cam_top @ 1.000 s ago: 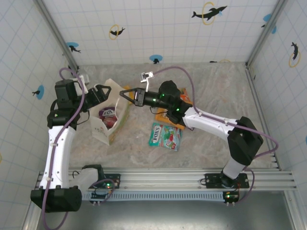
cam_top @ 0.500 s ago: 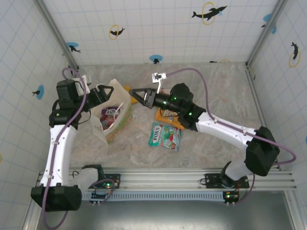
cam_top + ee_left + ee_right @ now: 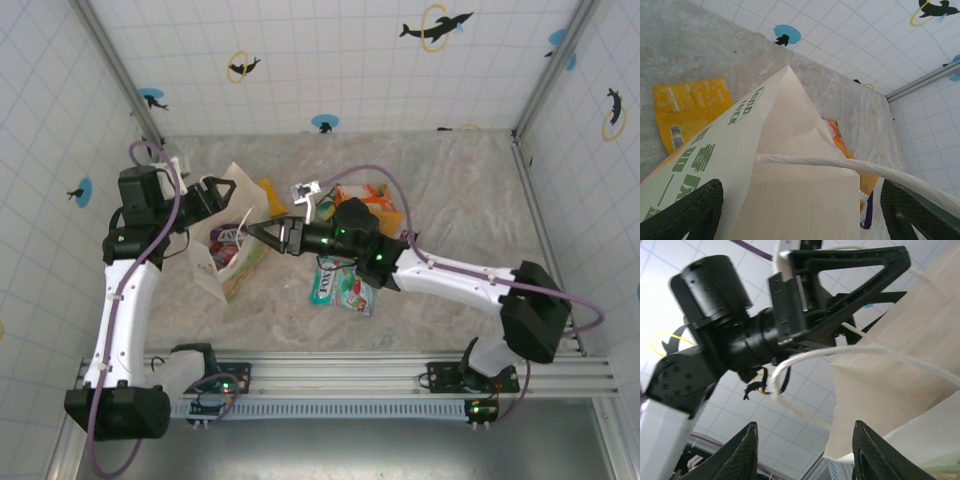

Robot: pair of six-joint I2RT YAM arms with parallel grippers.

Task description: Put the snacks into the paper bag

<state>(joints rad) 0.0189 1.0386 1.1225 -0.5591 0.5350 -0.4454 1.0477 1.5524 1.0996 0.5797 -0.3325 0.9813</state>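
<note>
Two arms meet at the paper bag, which stands tilted at the left of the table with its mouth facing up and to the right. The left gripper is at the bag's far rim with its jaws spread wide. The paper edge sits between them and a thin handle crosses the gap, but I cannot tell whether the jaws press on anything. The right gripper points left at the bag's mouth, jaws apart and empty. A purple packet lies inside the bag.

The loose snacks lie to the right of that empty claw. A teal packet is flat under the right forearm on the near side, and orange packets are on the far side. A yellow packet lies just beyond the bag. The right arm is nearer to all of them, so it would likely have to swing back to its right.
</note>
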